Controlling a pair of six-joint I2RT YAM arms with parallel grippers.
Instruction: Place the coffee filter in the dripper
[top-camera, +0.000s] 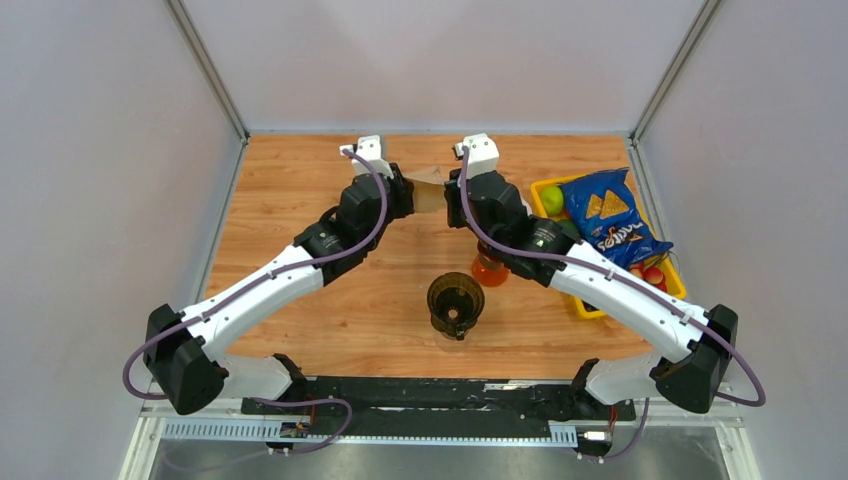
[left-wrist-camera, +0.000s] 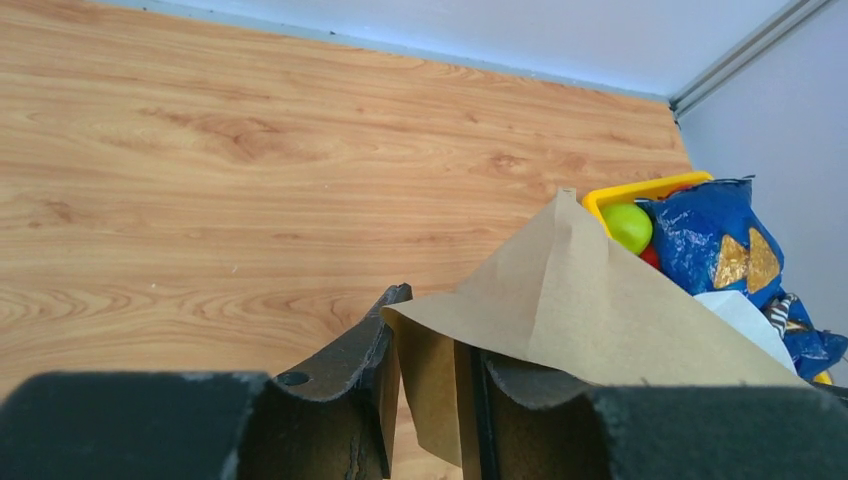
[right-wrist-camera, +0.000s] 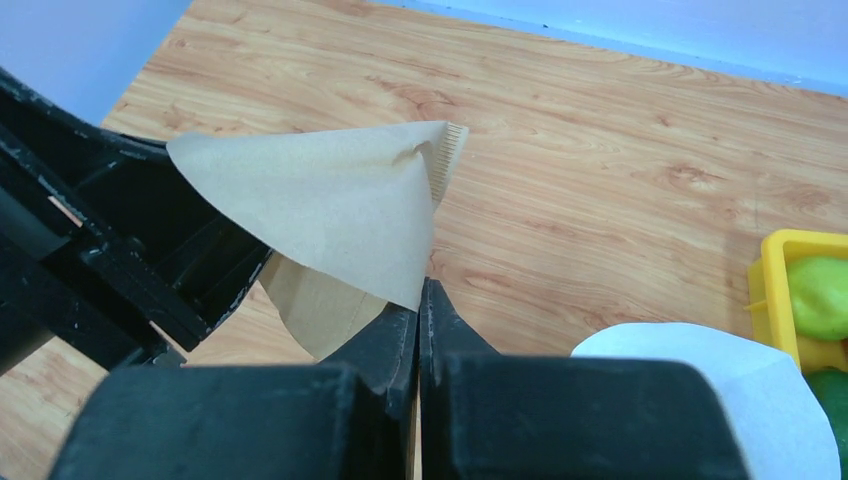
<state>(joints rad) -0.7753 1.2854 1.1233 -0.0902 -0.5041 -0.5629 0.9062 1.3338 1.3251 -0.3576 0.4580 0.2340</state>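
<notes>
The brown paper coffee filter (top-camera: 430, 186) hangs in the air over the far middle of the table, between my two grippers. My right gripper (top-camera: 452, 190) is shut on its edge; in the right wrist view the fingers (right-wrist-camera: 420, 292) are pressed together on the lower corner of the filter (right-wrist-camera: 330, 205). My left gripper (top-camera: 408, 190) faces it. In the left wrist view its jaws (left-wrist-camera: 440, 340) stand apart, with a fold of the filter (left-wrist-camera: 590, 310) between them and a layer draped over the right finger. The dark, clear dripper (top-camera: 456, 303) stands empty at the near middle.
An orange object (top-camera: 488, 270) sits partly under my right arm, just behind the dripper. A yellow tray (top-camera: 545, 186) at the right holds a blue chips bag (top-camera: 610, 215) and a green fruit (top-camera: 552, 198). They also show in the left wrist view: the tray (left-wrist-camera: 640, 190) and the bag (left-wrist-camera: 715, 245).
</notes>
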